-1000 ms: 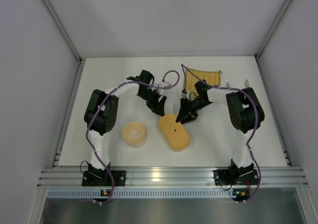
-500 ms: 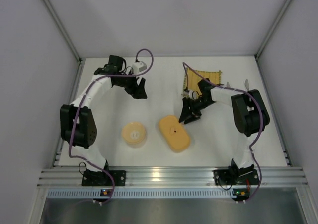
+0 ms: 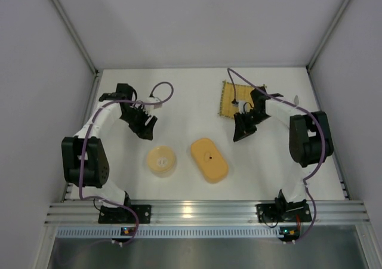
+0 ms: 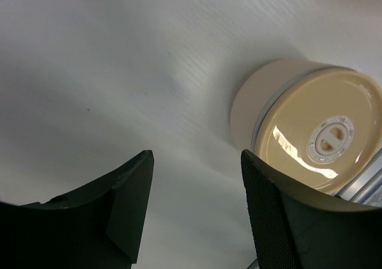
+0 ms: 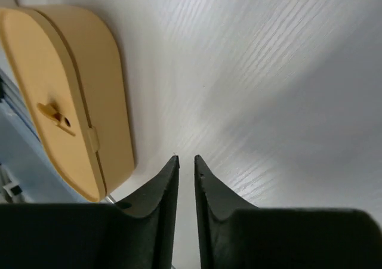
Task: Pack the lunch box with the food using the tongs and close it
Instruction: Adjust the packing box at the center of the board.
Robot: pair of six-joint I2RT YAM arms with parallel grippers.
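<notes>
The lunch box [image 3: 209, 159] is an orange-tan oval lying in the middle of the table with its lid on; the right wrist view shows it [image 5: 65, 96] to the left of the jaws. My right gripper [image 3: 240, 135] hovers to the box's right, clear of it. Its jaws [image 5: 185, 159] are nearly together with only a thin slit and nothing between them. My left gripper [image 3: 146, 130] hangs open and empty [image 4: 196, 161] over bare table, up and left of the box. The food is out of view, and the tongs are mostly hidden under the right arm.
A round tan container [image 3: 160, 161] with a lid stands left of the lunch box, just below my left gripper [image 4: 310, 132]. A yellow woven mat [image 3: 234, 96] lies at the back right, partly under the right arm. White walls enclose the table.
The left arm swung away from the lunch box up and to the left, then came partly down toward the round container. The right gripper backed off the box to the right and its jaws closed.
</notes>
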